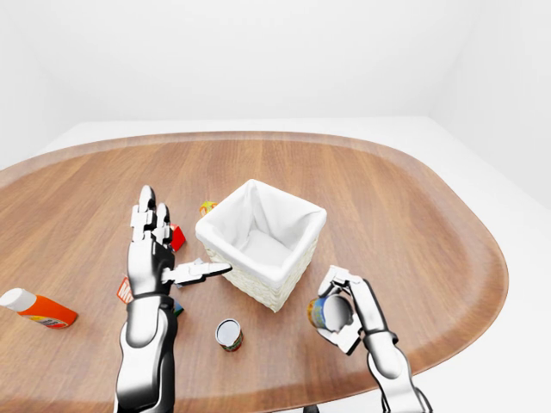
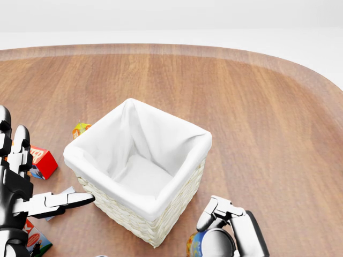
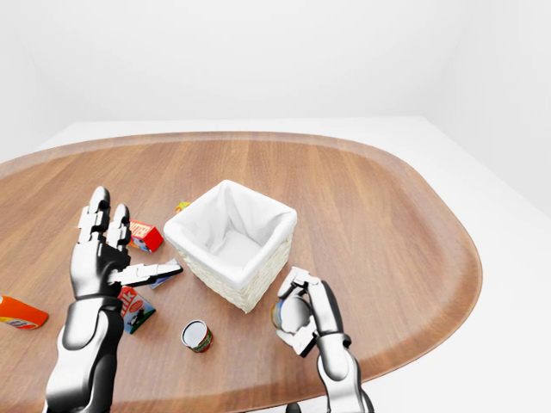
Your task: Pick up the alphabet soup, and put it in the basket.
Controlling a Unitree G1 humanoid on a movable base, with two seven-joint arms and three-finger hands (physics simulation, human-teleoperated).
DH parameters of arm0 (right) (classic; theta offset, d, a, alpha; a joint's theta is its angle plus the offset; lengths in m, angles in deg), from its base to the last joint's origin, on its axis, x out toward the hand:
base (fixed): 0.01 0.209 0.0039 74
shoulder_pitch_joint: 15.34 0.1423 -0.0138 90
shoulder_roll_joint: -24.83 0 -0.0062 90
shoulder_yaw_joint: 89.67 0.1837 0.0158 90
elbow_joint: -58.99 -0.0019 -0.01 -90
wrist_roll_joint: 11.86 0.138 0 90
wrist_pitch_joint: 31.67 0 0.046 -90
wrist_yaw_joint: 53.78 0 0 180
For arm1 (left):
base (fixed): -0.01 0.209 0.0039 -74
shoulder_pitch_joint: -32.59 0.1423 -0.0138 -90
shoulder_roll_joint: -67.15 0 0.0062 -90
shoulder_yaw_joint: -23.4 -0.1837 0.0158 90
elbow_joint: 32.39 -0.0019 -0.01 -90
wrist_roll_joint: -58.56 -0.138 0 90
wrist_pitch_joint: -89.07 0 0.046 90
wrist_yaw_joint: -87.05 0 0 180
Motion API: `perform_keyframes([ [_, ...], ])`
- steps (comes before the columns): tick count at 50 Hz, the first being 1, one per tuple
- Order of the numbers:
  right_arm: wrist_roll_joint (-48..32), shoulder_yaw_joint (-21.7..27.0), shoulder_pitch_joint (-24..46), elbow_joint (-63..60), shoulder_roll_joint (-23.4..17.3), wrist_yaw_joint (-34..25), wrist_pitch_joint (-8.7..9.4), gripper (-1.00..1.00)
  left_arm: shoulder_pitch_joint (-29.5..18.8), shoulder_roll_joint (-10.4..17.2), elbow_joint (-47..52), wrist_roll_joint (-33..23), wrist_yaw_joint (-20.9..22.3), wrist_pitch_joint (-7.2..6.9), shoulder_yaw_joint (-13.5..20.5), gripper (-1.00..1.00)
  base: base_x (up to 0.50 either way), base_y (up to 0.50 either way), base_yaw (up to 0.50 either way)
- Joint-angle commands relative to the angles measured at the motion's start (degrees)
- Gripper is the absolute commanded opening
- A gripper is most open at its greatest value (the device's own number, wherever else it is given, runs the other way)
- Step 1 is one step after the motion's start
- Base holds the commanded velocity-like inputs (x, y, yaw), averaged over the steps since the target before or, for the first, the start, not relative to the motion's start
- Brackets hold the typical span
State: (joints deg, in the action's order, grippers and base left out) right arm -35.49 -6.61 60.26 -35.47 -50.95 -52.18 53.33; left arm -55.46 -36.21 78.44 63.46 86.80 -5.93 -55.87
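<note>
My right hand (image 1: 338,311) is shut on the alphabet soup can (image 1: 316,313), a can with a blue and orange label. It holds the can just above the table, right of and below the basket in the left-eye view. The can's edge also shows in the head view (image 2: 193,244). The white-lined wicker basket (image 1: 269,291) stands at the table's middle, open and with nothing in it. My left hand (image 1: 169,256) is open and holds nothing, fingers upright, thumb pointing at the basket's left wall.
A small can (image 1: 228,334) lies below the basket. A red box (image 1: 177,237) and a milk carton (image 3: 133,309) sit by my left hand. An orange bottle (image 1: 39,308) lies far left. A small yellow item (image 1: 207,207) is left of the basket. The table edge (image 1: 448,331) curves close on the right.
</note>
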Motion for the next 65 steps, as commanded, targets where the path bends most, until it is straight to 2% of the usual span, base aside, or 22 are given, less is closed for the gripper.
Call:
perform_keyframes([
  [1, 2.1, 0.8, -1.8, -8.8, 0.0, -0.1, 0.00, -1.00, 0.0, 0.0, 0.1, 0.0, -0.1, 0.00, -0.1, 1.00, 0.00, 0.00, 0.00],
  [7, 1.6, 0.9, -2.8, -12.9, 0.0, 0.0, 0.65, -1.00, 0.0, 0.0, 0.1, 0.0, -0.1, 0.00, 0.0, 1.00, 0.00, 0.00, 0.00],
  [15, -0.1, 1.0, -3.9, -20.6, 0.0, 0.0, 3.03, -1.00, -0.1, 0.0, 0.0, -0.1, -0.1, 0.00, -0.2, 1.00, 0.00, 0.00, 0.00],
  [21, -0.6, 0.9, -4.8, -24.3, 0.0, 0.1, 3.57, -1.00, 0.0, 0.0, 0.9, 0.1, -0.1, 0.00, -0.1, 1.00, 0.00, 0.00, 0.00],
  [25, -0.3, 0.9, -4.9, -27.8, 0.3, -0.3, 5.15, -1.00, -0.2, 0.0, 0.6, 0.1, -0.2, 0.00, -0.1, 1.00, 0.00, 0.00, 0.00],
  [32, -0.7, 0.9, -4.5, -30.5, 0.4, 0.0, 6.14, -1.00, 0.0, -0.1, 0.8, 0.0, -0.2, 0.00, -0.2, 1.00, 0.00, 0.00, 0.00],
  [35, -1.2, 1.0, -4.2, -34.2, 0.7, -0.2, 7.78, -1.00, 0.0, -0.1, 0.7, 0.0, -0.2, 0.00, -0.2, 1.00, 0.00, 0.00, 0.00],
  [39, -1.6, 0.7, -3.8, -36.3, 0.7, -0.5, 9.06, -1.00, 0.0, -0.1, 0.5, 0.0, -0.2, 0.00, -0.2, 1.00, 0.00, 0.00, 0.00],
  [40, -2.1, 0.4, -3.3, -37.5, 0.8, -1.0, 10.00, -1.00, 0.0, -0.1, 0.6, -0.1, -0.2, 0.00, -0.2, 1.00, 0.00, 0.00, 0.00],
  [57, -9.4, -4.6, 4.8, -46.7, 1.3, -5.4, 10.00, -1.00, -0.1, -0.1, 0.1, -0.1, -0.2, 0.00, -0.3, 1.00, 0.00, 0.00, 0.00],
  [65, -13.9, -6.5, 11.9, -48.2, 2.9, -9.0, 10.00, -1.00, 0.0, 0.0, -0.1, 0.0, -0.1, 0.00, -0.2, 1.00, 0.00, 0.00, 0.00],
])
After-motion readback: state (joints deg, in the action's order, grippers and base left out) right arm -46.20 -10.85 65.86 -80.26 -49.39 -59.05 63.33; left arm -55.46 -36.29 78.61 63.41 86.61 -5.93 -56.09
